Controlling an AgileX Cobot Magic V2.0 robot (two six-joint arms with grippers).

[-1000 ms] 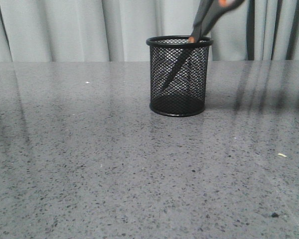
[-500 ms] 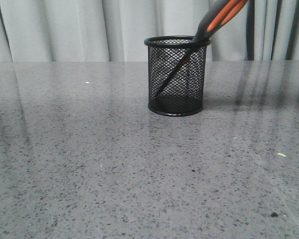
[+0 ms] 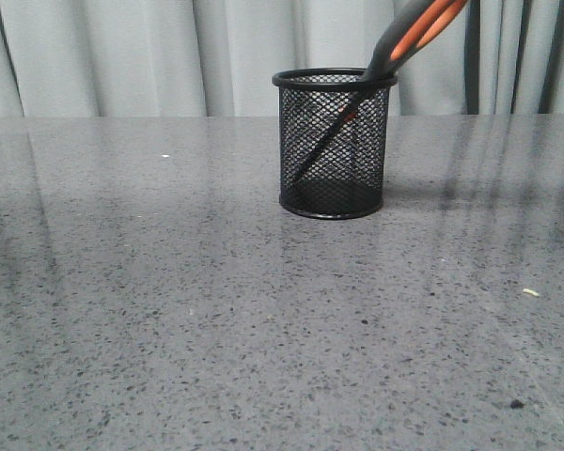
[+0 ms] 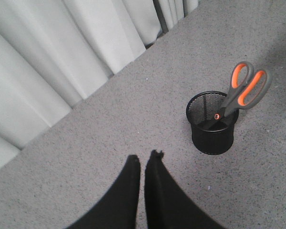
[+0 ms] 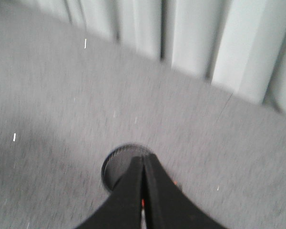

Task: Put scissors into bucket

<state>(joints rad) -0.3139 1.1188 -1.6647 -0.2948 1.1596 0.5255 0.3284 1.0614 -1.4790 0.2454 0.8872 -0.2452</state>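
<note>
Front view: the scissors (image 3: 395,47) stand tilted in the bucket (image 3: 334,143), blades down inside the mesh, orange-lined handles leaning over the rim, on the grey desk (image 3: 169,310). Left tool (image 4: 144,162) is clenched on nothing; right tool (image 5: 143,164) likewise (blurred).

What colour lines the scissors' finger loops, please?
Orange, clearest in the left wrist view: scissors.

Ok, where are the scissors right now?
In the front view, the scissors stand tilted in the bucket right of centre, blades down inside the mesh, orange-lined handles leaning over the rim's right side.
</note>
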